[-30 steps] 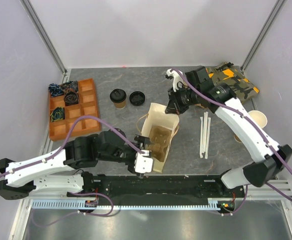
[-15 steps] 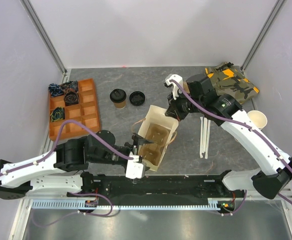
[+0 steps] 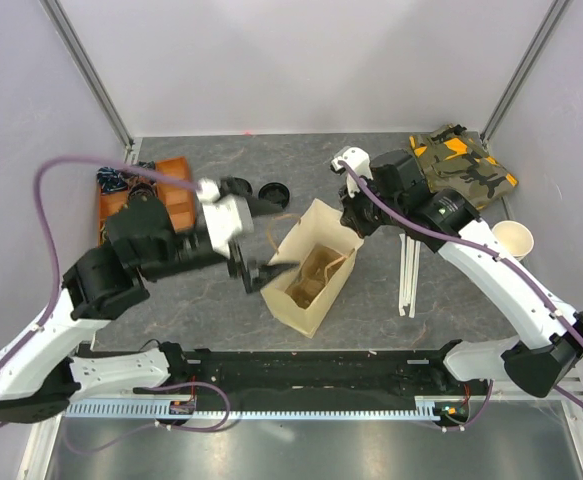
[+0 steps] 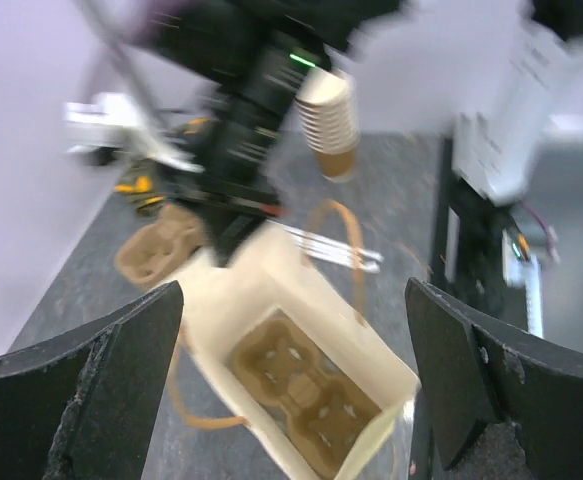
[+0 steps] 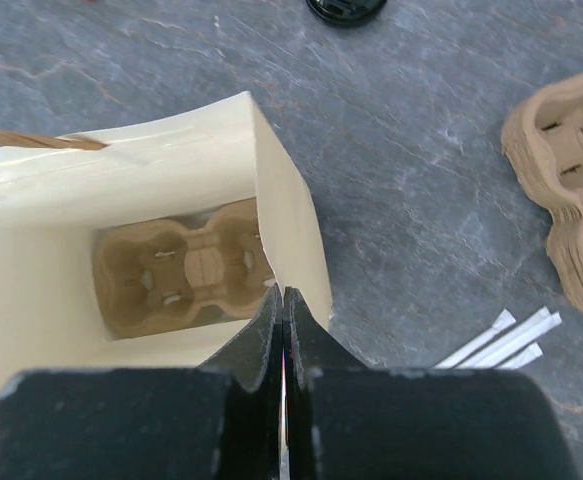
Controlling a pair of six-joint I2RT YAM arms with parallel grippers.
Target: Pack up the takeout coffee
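Now the right gripper (image 5: 284, 300) is clamped shut on the far rim of the paper bag (image 3: 306, 305), apparently to steady it and keep its mouth open for loading. Inside the bag lies a pulp cup carrier (image 5: 186, 265), with no cup in it. The left gripper (image 3: 274, 237) hangs just left of the bag's mouth, fingers spread wide and holding nothing. The takeout coffee is not in the bag. I cannot find it, and it is probably hidden under the left wrist, left of the bag near the loose black lid (image 3: 274, 192).
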